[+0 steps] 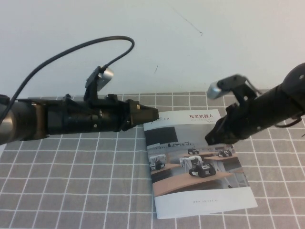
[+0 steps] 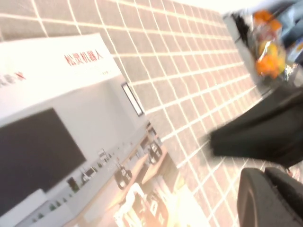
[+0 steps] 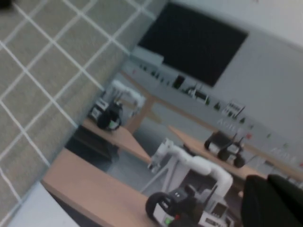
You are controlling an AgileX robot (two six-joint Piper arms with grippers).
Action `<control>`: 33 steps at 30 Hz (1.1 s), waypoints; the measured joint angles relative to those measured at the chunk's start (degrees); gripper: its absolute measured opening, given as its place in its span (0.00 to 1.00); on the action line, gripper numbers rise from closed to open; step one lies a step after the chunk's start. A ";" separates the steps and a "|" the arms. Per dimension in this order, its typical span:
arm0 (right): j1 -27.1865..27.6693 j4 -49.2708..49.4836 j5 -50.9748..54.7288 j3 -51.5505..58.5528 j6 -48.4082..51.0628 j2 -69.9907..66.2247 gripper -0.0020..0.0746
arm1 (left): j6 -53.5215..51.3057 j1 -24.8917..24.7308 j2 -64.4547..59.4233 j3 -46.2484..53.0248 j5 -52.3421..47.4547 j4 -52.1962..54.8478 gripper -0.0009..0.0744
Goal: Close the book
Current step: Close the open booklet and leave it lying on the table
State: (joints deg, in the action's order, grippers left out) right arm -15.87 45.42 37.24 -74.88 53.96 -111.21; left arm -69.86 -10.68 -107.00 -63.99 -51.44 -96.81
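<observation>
The glossy white booklet with robot photos (image 1: 200, 167) lies cover-up, apparently already closed, on the grey checked cloth (image 1: 71, 181) — left gripper (image 1: 154, 114) at its spine corner, right gripper (image 1: 213, 138) over the cover, probably pressing it flat; I cannot tell either one's opening.

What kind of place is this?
Likely a robot lab bench: checked cloth, bare white wall, a robot brochure; left pincer hovers at its upper left corner, right pincer over its upper right.

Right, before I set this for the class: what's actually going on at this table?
Two robot arms reach over a booklet lying flat on the checked cloth, front cover up, so it already looks closed. The left gripper sits by its far left corner. The right gripper hangs above its far right part.
</observation>
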 joint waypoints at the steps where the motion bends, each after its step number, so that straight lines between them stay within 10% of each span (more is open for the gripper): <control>1: -0.47 0.13 -0.25 0.00 0.09 -2.23 0.02 | 0.59 0.90 0.49 0.00 -0.27 0.47 0.01; 21: -1.15 -0.68 -2.90 0.00 -0.52 3.71 0.02 | 13.65 6.94 30.46 0.00 7.57 32.24 0.01; 33: -1.15 -40.84 4.37 3.14 -26.41 39.05 0.02 | 44.81 7.07 51.41 1.74 7.11 81.73 0.01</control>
State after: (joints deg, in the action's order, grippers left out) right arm -17.03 4.58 41.61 -71.74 27.55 -72.16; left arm -25.05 -3.61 -55.59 -62.24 -44.33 -15.07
